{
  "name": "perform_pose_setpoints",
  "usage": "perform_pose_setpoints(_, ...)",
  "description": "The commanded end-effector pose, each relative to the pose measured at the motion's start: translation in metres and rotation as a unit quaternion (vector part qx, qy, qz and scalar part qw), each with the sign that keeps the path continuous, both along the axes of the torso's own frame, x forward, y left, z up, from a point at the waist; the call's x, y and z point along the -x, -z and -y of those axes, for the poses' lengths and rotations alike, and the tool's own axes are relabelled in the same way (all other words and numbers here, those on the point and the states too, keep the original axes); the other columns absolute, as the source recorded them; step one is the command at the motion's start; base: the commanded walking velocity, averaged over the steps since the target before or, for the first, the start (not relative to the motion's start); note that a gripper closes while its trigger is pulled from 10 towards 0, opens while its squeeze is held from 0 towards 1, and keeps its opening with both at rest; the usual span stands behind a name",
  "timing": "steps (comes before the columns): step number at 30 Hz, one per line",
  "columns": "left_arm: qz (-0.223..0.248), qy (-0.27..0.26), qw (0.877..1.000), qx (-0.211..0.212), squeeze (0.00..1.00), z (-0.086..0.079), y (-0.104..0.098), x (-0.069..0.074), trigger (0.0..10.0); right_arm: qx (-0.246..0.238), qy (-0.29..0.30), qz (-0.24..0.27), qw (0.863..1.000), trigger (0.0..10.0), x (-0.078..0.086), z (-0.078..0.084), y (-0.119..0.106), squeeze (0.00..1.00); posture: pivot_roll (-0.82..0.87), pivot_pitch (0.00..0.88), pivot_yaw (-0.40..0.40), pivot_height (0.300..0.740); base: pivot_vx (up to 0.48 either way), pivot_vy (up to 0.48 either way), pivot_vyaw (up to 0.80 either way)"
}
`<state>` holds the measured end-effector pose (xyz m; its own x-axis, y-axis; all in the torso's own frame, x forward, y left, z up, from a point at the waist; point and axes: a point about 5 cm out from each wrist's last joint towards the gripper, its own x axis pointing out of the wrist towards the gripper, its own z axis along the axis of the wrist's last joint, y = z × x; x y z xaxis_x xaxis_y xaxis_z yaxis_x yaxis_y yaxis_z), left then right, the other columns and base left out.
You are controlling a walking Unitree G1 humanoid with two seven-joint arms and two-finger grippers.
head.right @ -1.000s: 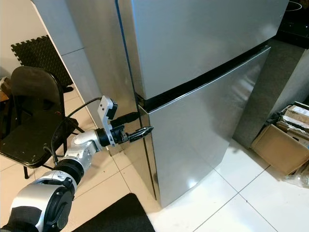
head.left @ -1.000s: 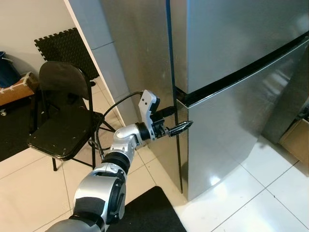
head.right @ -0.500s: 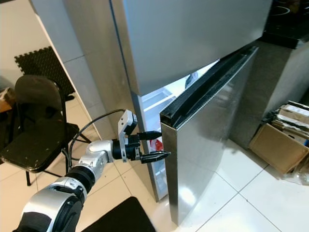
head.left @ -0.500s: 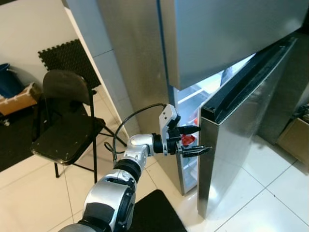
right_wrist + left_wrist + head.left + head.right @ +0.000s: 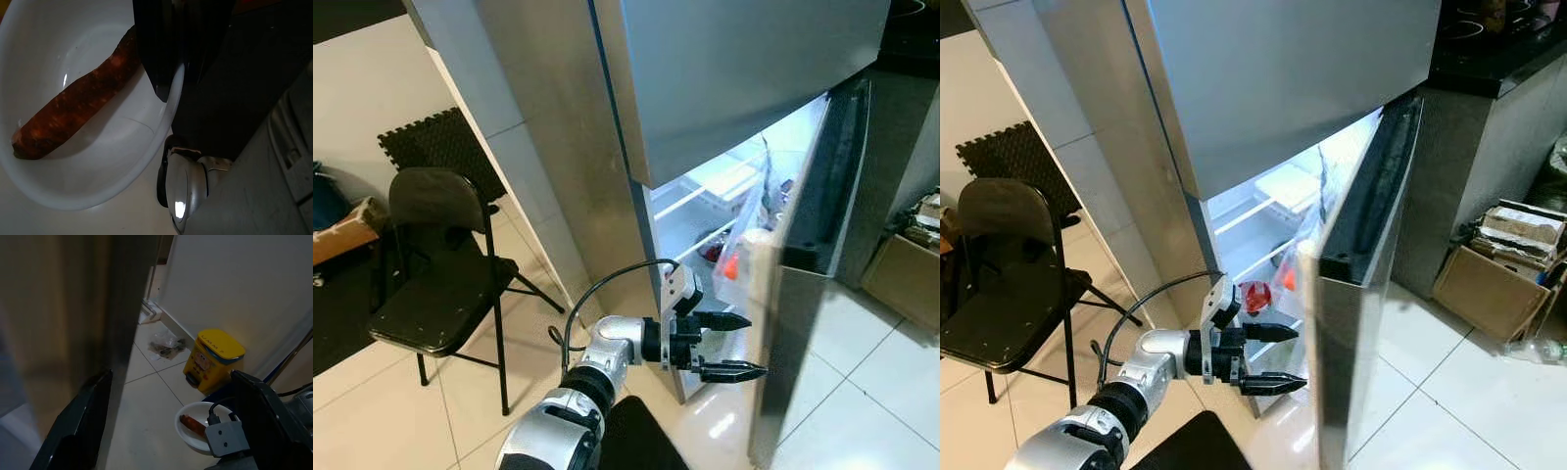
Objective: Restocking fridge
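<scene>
Fridge door [image 5: 803,294] now wider ajar, left hand [image 5: 744,347] spread, off its edge.

Silver segmented left arm [image 5: 607,352] carrying a white wrist camera block [image 5: 682,291] at its 1 o'clock, a black looping cable [image 5: 597,294], and a gripper of two long black tapered fingers [image 5: 724,345].

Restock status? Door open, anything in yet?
Done: lower door stands open, interior lit. In hand: right gripper clamps the rim of the white bowl, sausage inside; left gripper open beside the door. Left: shelving the bowl.
</scene>
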<state>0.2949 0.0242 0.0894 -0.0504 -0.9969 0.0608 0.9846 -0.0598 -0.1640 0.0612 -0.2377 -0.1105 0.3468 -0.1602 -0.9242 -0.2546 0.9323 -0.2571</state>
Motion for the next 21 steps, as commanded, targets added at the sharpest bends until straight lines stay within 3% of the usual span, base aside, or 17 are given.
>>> perform_pose_setpoints(1,-0.012,-0.01,1.0,0.014,0.0,0.0,0.002,0.002,10.0,-0.008,0.004,0.003,1.0,10.0,-0.003,-0.007,0.001,0.0,-0.18,0.013,0.125,0.74,0.0,0.0,0.0)
perform_pose_setpoints(7,-0.036,-0.058,0.998,-0.005,0.0,-0.024,0.018,0.004,10.0,-0.009,0.005,-0.002,1.0,10.0,-0.004,-0.009,0.002,0.0,-0.16,0.0,0.132,0.74,0.0,0.0,0.0)
perform_pose_setpoints(13,-0.079,-0.137,0.984,-0.083,0.0,-0.06,0.056,0.018,10.0,-0.011,0.005,-0.002,1.0,10.0,-0.007,-0.012,0.002,0.0,-0.15,0.0,0.13,0.74,0.0,0.0,0.0)
perform_pose_setpoints(14,-0.079,-0.137,0.984,-0.083,0.0,-0.06,0.056,0.018,10.0,-0.011,0.005,-0.002,1.0,10.0,-0.007,-0.012,0.002,0.0,-0.15,0.0,0.13,0.74,0.0,0.0,0.0)
perform_pose_setpoints(16,-0.115,-0.2,0.963,-0.136,0.0,-0.084,0.079,0.028,10.0,-0.008,0.003,-0.004,1.0,10.0,-0.009,-0.012,0.002,0.0,-0.14,0.0,0.128,0.74,0.0,0.0,0.0)
perform_pose_setpoints(18,-0.122,-0.215,0.958,-0.146,0.0,-0.089,0.083,0.03,10.0,-0.007,0.002,-0.005,1.0,10.0,-0.01,-0.012,0.002,0.0,-0.14,0.0,0.128,0.74,0.0,0.0,0.0)
perform_pose_setpoints(20,-0.144,-0.262,0.936,-0.188,0.0,-0.105,0.097,0.038,10.0,-0.001,0.001,-0.008,1.0,10.0,-0.012,-0.01,0.002,0.0,-0.13,0.0,0.122,0.74,0.0,0.0,0.0)
perform_pose_setpoints(21,-0.144,-0.262,0.936,-0.188,0.0,-0.105,0.097,0.038,10.0,-0.001,0.001,-0.008,1.0,10.0,-0.012,-0.01,0.002,0.0,-0.13,0.0,0.122,0.74,0.0,0.0,0.0)
